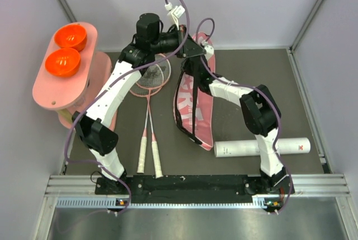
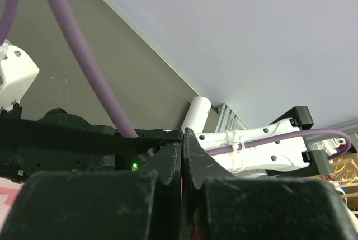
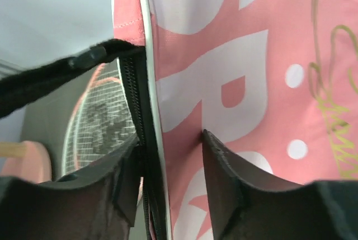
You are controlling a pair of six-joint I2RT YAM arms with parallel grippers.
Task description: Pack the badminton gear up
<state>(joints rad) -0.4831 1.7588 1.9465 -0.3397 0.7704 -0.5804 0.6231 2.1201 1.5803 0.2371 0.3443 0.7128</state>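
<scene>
The pink bag [image 1: 202, 114] [image 3: 251, 55] lettered in white hangs up off the table, its zip mouth gaping. My left gripper [image 1: 180, 37] [image 2: 183, 131] is shut on its black strap [image 2: 67, 136] at the bag's top. Below it, my right gripper [image 1: 194, 48] [image 3: 170, 135] is open, jaws astride the bag's zip edge [image 3: 140, 106], one finger inside and one on the pink face. Two pink-framed rackets [image 1: 150, 80] [image 3: 100, 117] lie crossed left of the bag, white handles toward me. The long white tube [image 1: 235, 149] [image 2: 197, 114] lies near the right arm's base.
A pink oval stand [image 1: 47, 86] with two orange bowls [image 1: 70, 36] sits at the far left, partly over the table. Grey walls close in the back and both sides. The right arm's elbow [image 1: 258, 111] hangs above the tube.
</scene>
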